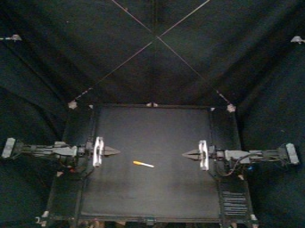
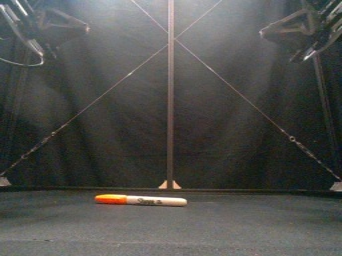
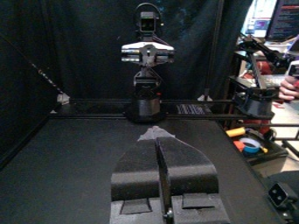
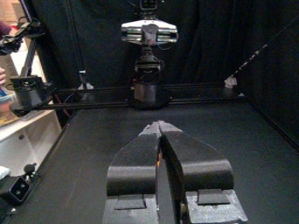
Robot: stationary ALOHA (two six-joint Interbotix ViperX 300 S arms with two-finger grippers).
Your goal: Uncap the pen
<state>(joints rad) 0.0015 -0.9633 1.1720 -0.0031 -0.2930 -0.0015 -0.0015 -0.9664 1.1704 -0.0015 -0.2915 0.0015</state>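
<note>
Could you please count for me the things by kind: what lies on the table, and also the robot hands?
Marker pen, white, with its orange cap on: 1
Robot hands: 2, the left hand and the right hand, both shut and apart from the pen
Total: 3

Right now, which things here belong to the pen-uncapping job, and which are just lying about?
Job: marker pen, its orange cap, left end effector, right end effector, both shut, away from the pen.
Lying about: no other loose thing shows; only the black table.
</note>
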